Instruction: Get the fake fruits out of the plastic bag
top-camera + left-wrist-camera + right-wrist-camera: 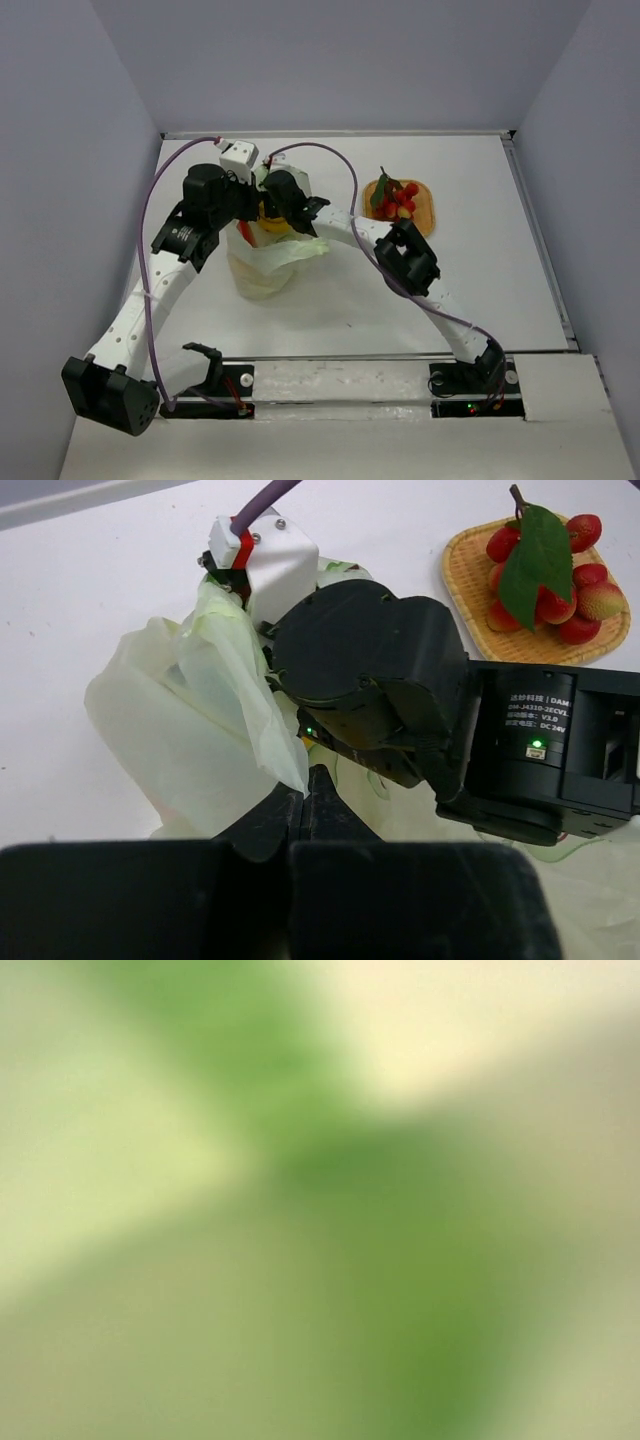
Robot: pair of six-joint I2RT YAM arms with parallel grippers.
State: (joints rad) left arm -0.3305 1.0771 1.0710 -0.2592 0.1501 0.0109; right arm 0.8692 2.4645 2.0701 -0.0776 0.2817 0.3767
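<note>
left end effector sits at the mouth of the plastic bag in the top external view, its jaws too small to read from up here. right end effector comes in from the other side and its fingers go down into the bag's mouth, hidden. the bag stands roughly upright, left of centre on the white tabletop. of the fake fruits, a yellow piece and a red piece show at its mouth. a berry cluster with green leaves lies on an orange mat, well apart to the right and outside the bag. plain pale grey walls close the tabletop in on the left, far and right sides. both arm bases are bolted to a white rail at the near edge, and purple cables loop along the arms.

from the left wrist, the left end effector is pressed fully together, with a fold of the bag's pale green film running down into its tips, so it has the rim pinched. just beyond, the black body of the right end effector, with a white camera box on top, fills the middle; its fingers are out of sight in the bag. the berry cluster rests on the mat at upper right, on bare white tabletop.

the right wrist view is only a blur of green and pale yellow. no fingers or fruit can be made out there, so i cannot tell how far the right end effector stands open or whether it holds anything.
</note>
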